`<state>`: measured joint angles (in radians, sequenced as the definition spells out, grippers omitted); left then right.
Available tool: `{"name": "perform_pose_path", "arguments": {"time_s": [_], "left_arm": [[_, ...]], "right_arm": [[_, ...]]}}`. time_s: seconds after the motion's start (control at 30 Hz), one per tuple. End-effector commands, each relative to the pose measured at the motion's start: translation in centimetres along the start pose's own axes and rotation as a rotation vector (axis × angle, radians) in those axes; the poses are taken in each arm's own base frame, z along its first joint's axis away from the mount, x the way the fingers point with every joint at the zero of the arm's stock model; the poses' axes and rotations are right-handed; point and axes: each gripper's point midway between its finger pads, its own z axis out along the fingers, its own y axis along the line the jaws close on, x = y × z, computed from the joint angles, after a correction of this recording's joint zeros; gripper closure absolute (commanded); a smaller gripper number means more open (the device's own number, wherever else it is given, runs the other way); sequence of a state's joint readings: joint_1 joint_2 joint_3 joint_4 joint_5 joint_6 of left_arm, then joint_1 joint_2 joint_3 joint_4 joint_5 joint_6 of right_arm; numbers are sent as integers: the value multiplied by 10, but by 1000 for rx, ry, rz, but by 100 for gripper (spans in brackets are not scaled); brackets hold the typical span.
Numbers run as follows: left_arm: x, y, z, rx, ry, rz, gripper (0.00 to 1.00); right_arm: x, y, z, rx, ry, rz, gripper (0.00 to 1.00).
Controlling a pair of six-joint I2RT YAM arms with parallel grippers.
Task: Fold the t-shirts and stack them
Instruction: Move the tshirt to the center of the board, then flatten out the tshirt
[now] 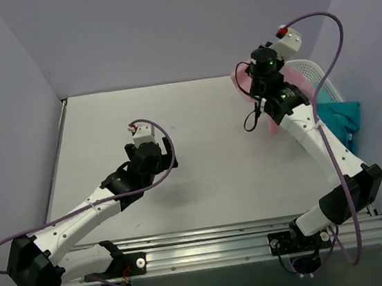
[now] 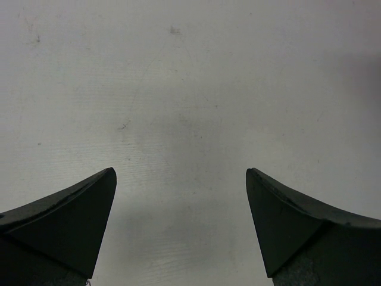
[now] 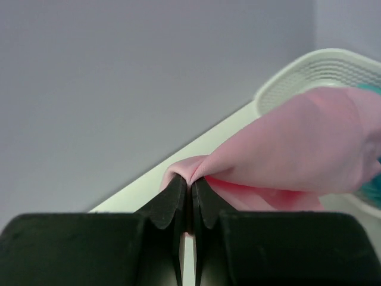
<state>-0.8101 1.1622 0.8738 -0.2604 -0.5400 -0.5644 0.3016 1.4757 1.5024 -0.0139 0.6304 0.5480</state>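
My right gripper [image 3: 191, 182] is shut on a pinched fold of the light pink t-shirt [image 3: 297, 143], whose cloth trails right toward the basket. From above, this gripper [image 1: 248, 86] hangs at the table's back right, with pink cloth [image 1: 299, 72] showing around the wrist. A teal t-shirt [image 1: 338, 119] hangs over the basket's near right side, and a strip of teal [image 3: 372, 190] shows in the right wrist view. My left gripper [image 2: 181, 174] stands open over bare table with nothing between its fingers; from above it [image 1: 148, 147] is left of centre.
The white lattice basket [image 1: 322, 71] stands at the back right corner, its rim [image 3: 309, 68] just right of the held cloth. Lilac walls close the back and both sides. The grey tabletop [image 1: 207, 162] lies between the arms. A metal rail [image 1: 210, 245] runs along the near edge.
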Motion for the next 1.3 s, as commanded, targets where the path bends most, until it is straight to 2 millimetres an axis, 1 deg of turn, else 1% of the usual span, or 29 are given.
{"name": "perform_pose_path", "arguments": {"time_s": [0.0,0.03,0.07,0.1,0.13,0.17,0.2,0.23,0.27,0.3,0.33,0.47,0.57,0.6,0.63,0.67,0.7,0.73,0.77,0.8,0.87,0.9,0.93,0.97,1.03,1.07,1.17,1.2,1.27], "left_arm": [[-15,4,-9,-7,-53,-15,1],[-17,6,-11,-13,-61,-19,1],[-19,11,-12,-31,-72,-18,1],[-20,12,-14,-37,-78,-23,1],[-24,14,-17,-39,-91,-30,1],[-24,16,-18,-41,-94,-31,1],[-25,17,-19,-41,-102,-35,1],[-28,17,-21,-37,-111,-40,1],[-27,18,-22,-38,-113,-41,1],[-29,18,-22,-40,-119,-44,1],[-28,19,-22,-42,-119,-43,1],[-26,18,-19,-47,-111,-39,1],[-19,11,-14,-26,-81,-50,1],[-16,7,-12,-11,-70,-72,1],[-9,3,-8,-1,-48,-77,1],[-3,-7,-6,46,-20,-94,0],[3,-12,-3,58,3,-120,0],[14,-16,2,65,36,-125,0],[23,-23,3,97,75,-137,6],[30,-27,3,104,98,-162,8],[46,-40,-6,137,146,-143,8],[49,-48,-13,158,155,-139,9],[56,-64,-28,203,177,-110,8],[68,-61,-37,184,214,-73,8],[78,-61,-51,170,238,-73,8],[96,-57,-59,162,283,-49,8],[116,-57,-74,198,350,-117,9],[127,-52,-76,191,371,-133,9],[134,-49,-83,201,379,-139,10]], "right_arm": [[-31,57,-66,-136,-42,-28,100],[-40,54,-78,-98,-80,-27,100],[-41,60,-91,-115,-84,-25,100],[-57,53,-100,-116,-108,6,88],[-56,35,-99,-45,-134,3,64],[-60,19,-97,11,-157,7,16],[-67,1,-98,54,-176,41,0],[-55,-15,-93,99,-167,21,0],[-51,-36,-85,147,-153,1,0],[-47,-46,-85,155,-141,7,0],[-28,-55,-81,170,-112,-7,0],[7,-66,-77,182,-34,-67,0],[22,-67,-79,192,3,-94,0],[25,-65,-82,179,12,-92,0],[33,-55,-88,140,24,-91,0],[40,-52,-91,121,35,-94,0],[54,-55,-93,111,57,-110,0],[68,-50,-96,74,96,-118,0],[78,-48,-96,58,116,-106,0],[97,-56,-95,63,151,-130,0],[123,-56,-97,21,217,-143,0],[143,-65,-98,30,252,-164,0],[153,-64,-100,9,283,-165,0],[162,-67,-102,5,301,-178,0],[179,-78,-106,20,330,-205,0],[182,-84,-106,34,329,-216,0],[193,-103,-108,71,330,-242,0],[194,-107,-108,79,329,-241,0],[203,-115,-108,88,339,-246,0]]}}
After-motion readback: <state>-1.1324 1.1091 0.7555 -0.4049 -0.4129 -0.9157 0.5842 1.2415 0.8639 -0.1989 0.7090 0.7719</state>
